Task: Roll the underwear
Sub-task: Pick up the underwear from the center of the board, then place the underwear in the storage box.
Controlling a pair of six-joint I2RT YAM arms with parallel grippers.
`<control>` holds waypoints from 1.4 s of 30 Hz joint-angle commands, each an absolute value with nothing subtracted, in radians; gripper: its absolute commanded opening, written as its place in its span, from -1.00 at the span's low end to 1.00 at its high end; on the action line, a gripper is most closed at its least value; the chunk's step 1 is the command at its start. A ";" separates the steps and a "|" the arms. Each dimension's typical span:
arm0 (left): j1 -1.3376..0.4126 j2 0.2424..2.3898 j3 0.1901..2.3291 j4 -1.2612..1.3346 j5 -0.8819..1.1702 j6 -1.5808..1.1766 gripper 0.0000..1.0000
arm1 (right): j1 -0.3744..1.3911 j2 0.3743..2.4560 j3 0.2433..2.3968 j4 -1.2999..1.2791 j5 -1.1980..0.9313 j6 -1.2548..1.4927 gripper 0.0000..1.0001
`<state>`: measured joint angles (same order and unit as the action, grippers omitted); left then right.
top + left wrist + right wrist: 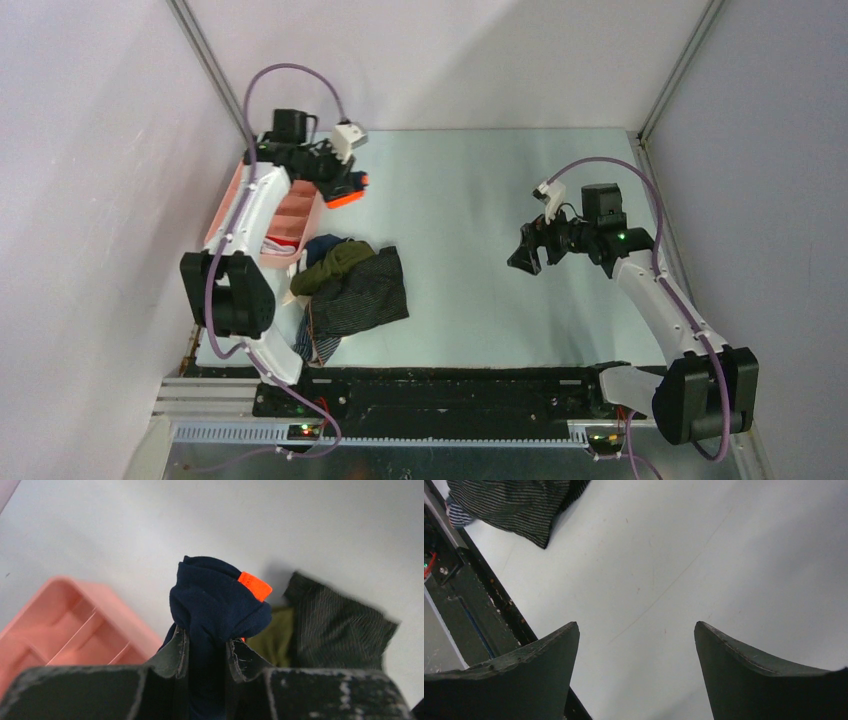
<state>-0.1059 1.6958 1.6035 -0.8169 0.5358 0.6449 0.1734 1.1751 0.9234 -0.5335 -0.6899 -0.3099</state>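
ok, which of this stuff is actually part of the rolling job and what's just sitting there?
Job: navy briefs, clamped in the left gripper; olive briefs; dark striped briefs; pink tray.
Just there: right gripper, open and empty.

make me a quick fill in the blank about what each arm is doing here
The left tool is shut on a brief that is ____ with an orange band. The right tool is ____ and holds nothing. The compartment tray is coloured ____.
Missing words: navy; open; pink.
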 commanded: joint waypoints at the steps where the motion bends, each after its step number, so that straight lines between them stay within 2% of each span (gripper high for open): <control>1: 0.008 1.743 1.697 -1.055 0.551 1.024 -1.00 | 0.170 1.181 0.966 -0.487 -0.747 -0.272 0.74; 6: 0.117 1.915 1.892 -1.363 0.415 1.210 -1.00 | 0.170 1.197 0.966 -0.487 -0.777 -0.260 0.68; 14: 0.193 2.039 1.966 -1.425 0.309 1.297 -1.00 | 0.170 1.209 0.967 -0.501 -0.765 -0.276 0.67; 26: 0.200 2.150 1.942 -1.211 0.215 1.199 -1.00 | 0.168 1.221 0.970 -0.516 -0.746 -0.285 0.67; 40: 0.207 2.169 1.792 -1.025 0.284 1.149 -1.00 | 0.169 1.250 0.986 -0.538 -0.749 -0.289 0.66; 42: 0.209 2.180 1.810 -1.033 0.294 1.147 -0.90 | 0.170 1.256 0.990 -0.539 -0.750 -0.289 0.66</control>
<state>0.2016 2.1715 1.8065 -1.1336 0.2340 1.1828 0.1726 1.2465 0.9348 -0.5282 -0.7456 -0.2844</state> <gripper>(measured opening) 0.233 0.835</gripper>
